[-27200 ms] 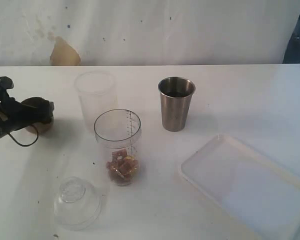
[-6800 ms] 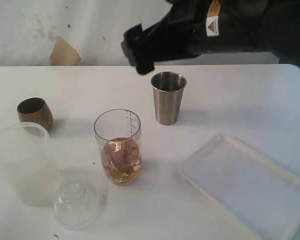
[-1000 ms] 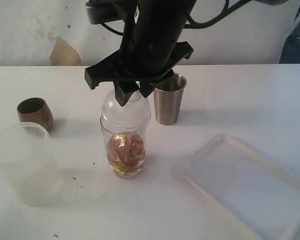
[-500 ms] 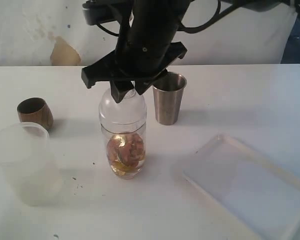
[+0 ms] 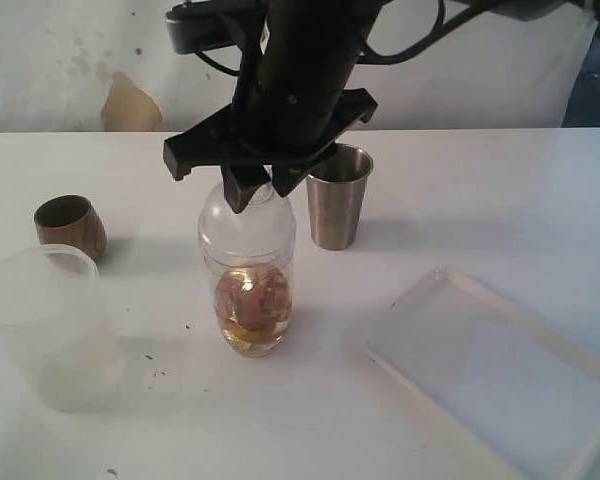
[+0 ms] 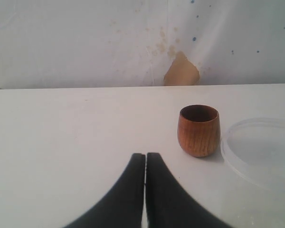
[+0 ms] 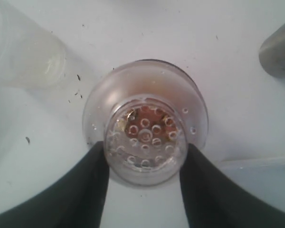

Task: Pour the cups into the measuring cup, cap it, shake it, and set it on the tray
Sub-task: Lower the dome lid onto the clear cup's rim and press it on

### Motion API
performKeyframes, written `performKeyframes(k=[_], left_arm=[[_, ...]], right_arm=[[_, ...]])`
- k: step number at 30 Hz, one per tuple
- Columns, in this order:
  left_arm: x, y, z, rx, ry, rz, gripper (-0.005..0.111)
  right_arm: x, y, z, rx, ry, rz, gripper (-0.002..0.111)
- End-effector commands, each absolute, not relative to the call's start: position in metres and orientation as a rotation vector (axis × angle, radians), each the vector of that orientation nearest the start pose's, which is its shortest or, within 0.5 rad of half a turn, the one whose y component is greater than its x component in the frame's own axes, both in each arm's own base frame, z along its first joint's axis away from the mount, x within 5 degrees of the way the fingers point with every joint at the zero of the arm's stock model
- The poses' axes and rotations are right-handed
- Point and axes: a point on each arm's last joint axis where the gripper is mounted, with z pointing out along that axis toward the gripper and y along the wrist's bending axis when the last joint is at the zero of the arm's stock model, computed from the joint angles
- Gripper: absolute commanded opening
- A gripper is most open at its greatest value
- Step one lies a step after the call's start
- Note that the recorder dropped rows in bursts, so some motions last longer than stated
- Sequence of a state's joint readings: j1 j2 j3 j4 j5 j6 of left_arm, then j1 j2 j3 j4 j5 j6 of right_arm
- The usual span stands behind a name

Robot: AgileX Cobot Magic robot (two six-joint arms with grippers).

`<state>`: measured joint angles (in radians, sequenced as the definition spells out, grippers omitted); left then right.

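The clear measuring cup (image 5: 248, 300) stands mid-table with brown pieces and yellowish liquid in its base. A clear domed lid (image 5: 242, 225) sits on its rim. My right gripper (image 5: 248, 190) comes down from above and is shut on the lid's perforated neck (image 7: 145, 137), one finger on each side; the gripper (image 7: 145, 156) is seen from above there. The brown wooden cup (image 5: 70, 226) stands upright at the left, with the frosted cup (image 5: 50, 325) in front of it. My left gripper (image 6: 146, 156) is shut on nothing, over the table near the wooden cup (image 6: 198, 130).
A steel tumbler (image 5: 338, 195) stands just behind and right of the measuring cup, close to the right arm. The white tray (image 5: 500, 370) lies at the front right. Dark specks dot the table beside the frosted cup (image 7: 23, 52).
The right gripper and the capped measuring cup have barely moved over the last second. The lid stays on the cup. The other cups have not moved.
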<state>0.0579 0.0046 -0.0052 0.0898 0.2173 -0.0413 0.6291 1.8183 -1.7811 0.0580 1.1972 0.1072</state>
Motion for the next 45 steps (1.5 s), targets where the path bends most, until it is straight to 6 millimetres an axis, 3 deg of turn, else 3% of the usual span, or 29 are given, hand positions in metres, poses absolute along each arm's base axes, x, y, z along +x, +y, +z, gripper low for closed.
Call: performKeyframes(k=[1,10,22,30,42,45], left_arm=[[0.056,0.005,0.195,-0.031,1.686,0.085,0.001],[0.056,0.005,0.195,-0.031,1.686,0.085,0.001],[0.056,0.005,0.195,-0.031,1.686,0.085,0.001],[0.056,0.005,0.195,-0.031,1.686,0.085,0.001],[0.056,0.005,0.195,-0.031,1.686,0.085,0.001],[0.056,0.005,0.195,-0.031,1.686,0.085,0.001]], right_arm=[[0.316,0.233,0.345,-0.690,2.632,0.303,0.000],[0.323,0.238,0.329,-0.715,2.662,0.279,0.000],[0.324,0.238,0.328,-0.718,2.666,0.269,0.000],[0.329,0.241,0.305,-0.741,2.757,0.231,0.000],[0.334,0.245,0.290,-0.799,2.775,0.203,0.000],[0.334,0.245,0.290,-0.799,2.775,0.203,0.009]])
